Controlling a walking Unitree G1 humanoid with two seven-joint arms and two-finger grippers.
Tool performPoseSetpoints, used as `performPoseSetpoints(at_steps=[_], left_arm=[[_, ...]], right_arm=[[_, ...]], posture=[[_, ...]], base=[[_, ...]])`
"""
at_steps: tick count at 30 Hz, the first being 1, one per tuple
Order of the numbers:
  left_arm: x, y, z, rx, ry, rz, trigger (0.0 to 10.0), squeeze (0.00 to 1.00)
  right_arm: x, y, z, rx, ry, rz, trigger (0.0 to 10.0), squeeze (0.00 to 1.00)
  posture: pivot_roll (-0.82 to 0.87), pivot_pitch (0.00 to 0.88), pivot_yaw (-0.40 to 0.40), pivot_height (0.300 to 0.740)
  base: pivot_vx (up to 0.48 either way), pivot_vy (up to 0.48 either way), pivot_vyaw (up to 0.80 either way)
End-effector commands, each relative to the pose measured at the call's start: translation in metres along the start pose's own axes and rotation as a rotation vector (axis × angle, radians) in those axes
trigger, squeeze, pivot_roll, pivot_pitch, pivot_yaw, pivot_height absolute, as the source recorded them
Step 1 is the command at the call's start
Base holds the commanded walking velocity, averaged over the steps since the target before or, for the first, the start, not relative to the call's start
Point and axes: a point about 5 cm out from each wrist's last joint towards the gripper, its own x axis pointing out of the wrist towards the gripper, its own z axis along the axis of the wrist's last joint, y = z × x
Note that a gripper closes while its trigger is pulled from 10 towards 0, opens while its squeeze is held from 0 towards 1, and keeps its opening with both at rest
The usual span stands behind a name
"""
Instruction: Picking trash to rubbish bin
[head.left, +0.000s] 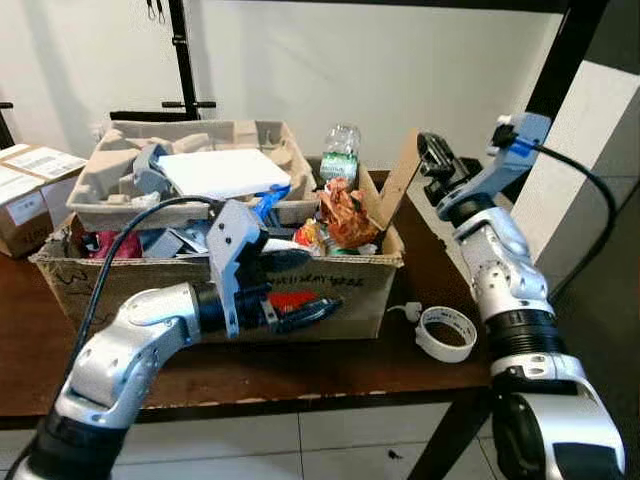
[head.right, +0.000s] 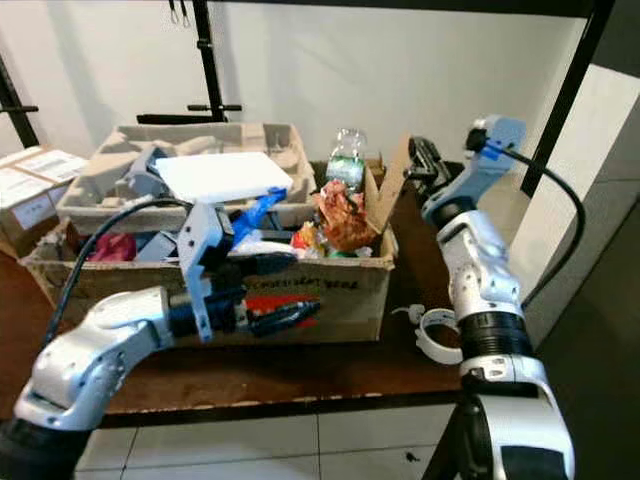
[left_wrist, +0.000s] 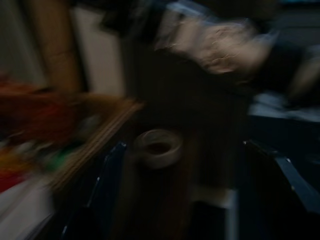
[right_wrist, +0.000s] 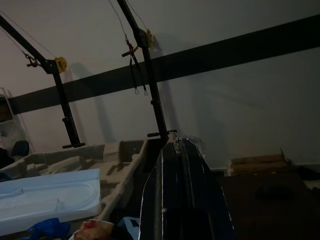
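Note:
A cardboard box full of trash stands on the dark table. In it are a crumpled orange wrapper, a plastic bottle and a white foam tray. A roll of white tape lies on the table to the right of the box. My left gripper is open in front of the box's front wall, pointing right toward the tape; its wrist view is blurred. My right gripper is raised beside the box's right flap, shut, with nothing seen in it.
A moulded pulp tray sits on the back of the box. Small cardboard boxes stand at the far left. A black frame post rises behind my right arm. The table's front edge is close to me.

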Motion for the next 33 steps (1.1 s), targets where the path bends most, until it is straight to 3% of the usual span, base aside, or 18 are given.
performPoseSetpoints(at_steps=[1,4,5,6,7,9,10,12,13,15,16,18,23,31,33], left_arm=[[0.000,-0.008,0.012,-0.032,-0.061,-0.055,10.0,0.00],[0.003,-0.007,0.035,-0.088,-0.228,-0.063,10.0,0.00],[0.003,-0.007,0.035,-0.088,-0.228,-0.063,10.0,0.00],[0.001,-0.001,0.047,-0.093,-0.315,-0.029,10.0,0.00],[0.001,-0.001,0.047,-0.093,-0.315,-0.029,10.0,0.00],[-0.002,0.009,0.059,-0.076,-0.392,0.051,10.0,0.00],[-0.004,0.020,0.064,-0.055,-0.404,0.144,10.0,0.00],[-0.008,0.036,0.066,0.010,-0.334,0.284,10.0,0.00],[-0.008,0.036,0.066,0.010,-0.334,0.284,10.0,0.00],[-0.008,0.045,0.051,0.091,-0.109,0.364,10.0,0.00],[-0.008,0.045,0.051,0.091,-0.109,0.364,10.0,0.00],[-0.008,0.046,0.038,0.106,-0.011,0.365,10.0,0.00],[-0.005,0.041,0.026,0.031,0.032,0.357,10.0,0.00],[-0.003,0.044,0.025,0.033,0.046,0.381,10.0,0.00],[-0.004,0.045,0.027,0.036,0.033,0.385,10.0,0.00]], right_arm=[[0.002,0.003,-0.001,-0.003,-0.002,0.012,10.0,0.00],[0.004,0.003,-0.003,0.005,-0.004,0.016,10.0,0.00],[0.004,0.003,-0.003,0.005,-0.004,0.016,10.0,0.00],[0.004,0.004,-0.004,0.011,-0.005,0.018,10.0,0.00],[0.004,0.004,-0.004,0.011,-0.005,0.018,10.0,0.00],[0.005,0.004,-0.004,0.023,-0.007,0.022,10.0,0.00],[0.005,0.006,-0.005,0.039,-0.004,0.033,10.0,0.00],[0.006,0.009,-0.008,0.073,0.018,0.070,10.0,0.00],[0.006,0.009,-0.008,0.073,0.018,0.070,10.0,0.00],[0.004,0.016,-0.016,0.097,0.077,0.136,10.0,0.00],[0.004,0.016,-0.016,0.097,0.077,0.136,10.0,0.00],[0.002,0.023,-0.023,0.093,0.118,0.191,10.0,0.00],[-0.005,0.039,-0.032,0.162,0.178,0.326,10.0,0.00],[-0.010,0.050,-0.029,0.255,0.220,0.457,10.0,0.00],[-0.015,0.059,-0.026,0.293,0.239,0.550,10.0,0.00]], posture=[[-0.08,0.136,-0.011,0.740],[-0.08,0.139,-0.011,0.740],[-0.08,0.139,-0.011,0.740],[-0.08,0.140,-0.010,0.740],[-0.08,0.140,-0.010,0.740],[-0.08,0.140,-0.010,0.740],[-0.08,0.142,-0.009,0.740],[-0.08,0.141,-0.010,0.740],[-0.08,0.141,-0.010,0.740],[-0.08,0.142,-0.009,0.740],[-0.08,0.142,-0.009,0.740],[-0.08,0.143,-0.009,0.740],[-0.08,0.143,-0.008,0.740],[-0.08,0.145,-0.010,0.740],[-0.08,0.146,-0.012,0.740]], base=[[0.000,0.000,0.00],[0.000,0.000,0.00],[0.000,0.000,0.00],[0.000,0.000,0.00],[0.000,0.000,0.00],[0.000,0.000,0.00],[0.000,0.000,0.00],[0.000,0.000,0.00],[0.000,0.000,0.00],[0.000,0.000,0.00],[0.000,0.000,0.00],[0.000,0.000,0.00],[0.000,0.000,0.00],[0.000,0.000,0.00],[0.000,0.000,0.00]])
